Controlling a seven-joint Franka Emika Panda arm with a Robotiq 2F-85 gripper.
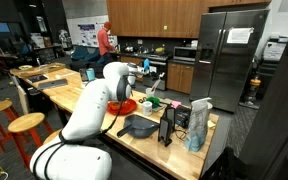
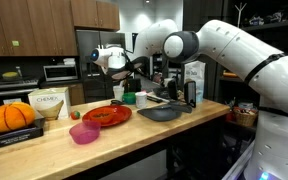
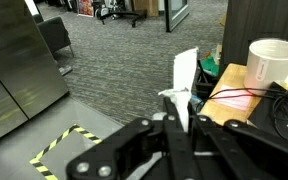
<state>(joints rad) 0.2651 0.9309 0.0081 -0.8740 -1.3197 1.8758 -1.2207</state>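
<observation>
My gripper (image 3: pixel 181 102) comes in from the bottom of the wrist view, shut on a thin white piece (image 3: pixel 185 70), like folded paper or plastic, that sticks up from between the fingers. It hangs in the air past the end of the wooden counter (image 3: pixel 234 105), over the carpeted floor. In both exterior views the gripper (image 1: pixel 146 68) (image 2: pixel 124 65) is raised above the level of the counter, past its far end. A white cup (image 3: pixel 272 60) stands on the counter to the gripper's right.
On the counter (image 2: pixel 44 150) stand a pink bowl (image 2: pixel 84 132), a dark dustpan (image 2: pixel 164 112), a pumpkin (image 2: pixel 11 117), a box (image 2: pixel 49 103), a flat black device on a stand and a pale bag (image 1: pixel 199 125). A steel fridge (image 1: pixel 229 55) stands behind. A person (image 1: pixel 104 40) is at the back.
</observation>
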